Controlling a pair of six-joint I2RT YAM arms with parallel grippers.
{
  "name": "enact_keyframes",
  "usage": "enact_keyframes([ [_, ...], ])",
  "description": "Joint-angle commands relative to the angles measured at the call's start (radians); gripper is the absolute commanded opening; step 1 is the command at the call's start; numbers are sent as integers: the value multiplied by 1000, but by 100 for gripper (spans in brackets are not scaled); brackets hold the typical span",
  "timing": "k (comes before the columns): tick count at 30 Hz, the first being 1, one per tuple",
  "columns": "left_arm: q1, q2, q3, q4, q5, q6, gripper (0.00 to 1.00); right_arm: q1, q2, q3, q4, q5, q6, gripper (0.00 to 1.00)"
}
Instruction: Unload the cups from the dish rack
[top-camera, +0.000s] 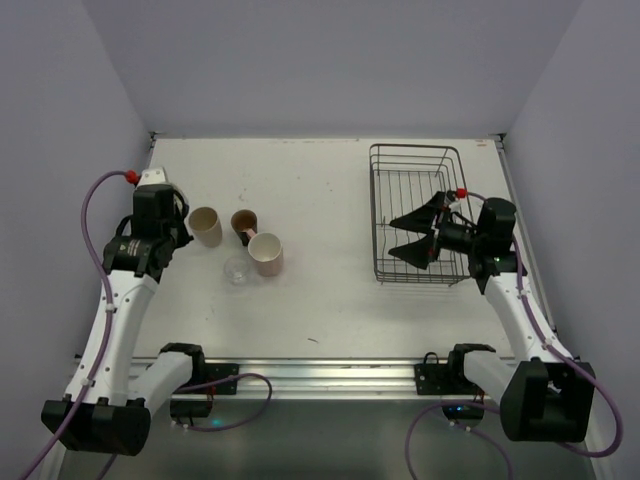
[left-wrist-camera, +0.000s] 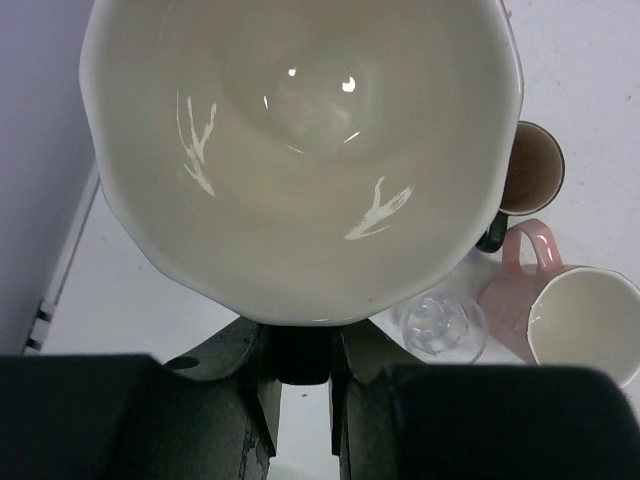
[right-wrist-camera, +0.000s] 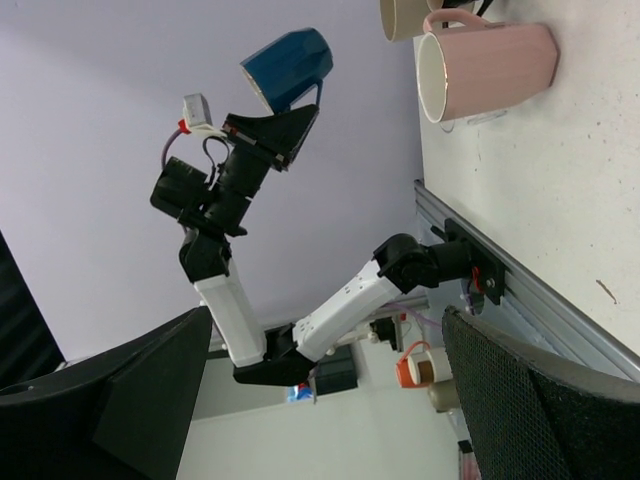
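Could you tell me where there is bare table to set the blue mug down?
Bare: the wide stretch between the pink cup and the dish rack, and the table's far strip. Crowded: cream mug, brown mug and clear glass huddle by the left gripper.

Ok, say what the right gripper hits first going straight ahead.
Probably nothing near: jaws open, the right gripper points left across the rack rim. The pink cup lies roughly on that line, but the gripper may pass above it.
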Motion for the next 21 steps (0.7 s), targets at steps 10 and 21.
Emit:
enact_keyframes([
  [10,8,-18,16,-72,-126,-223,0,73,21,34,43,-21,-2,99],
  [21,8,-1,-13,-147,-86,-315,0,111,50,83,-21,-21,-45,99],
])
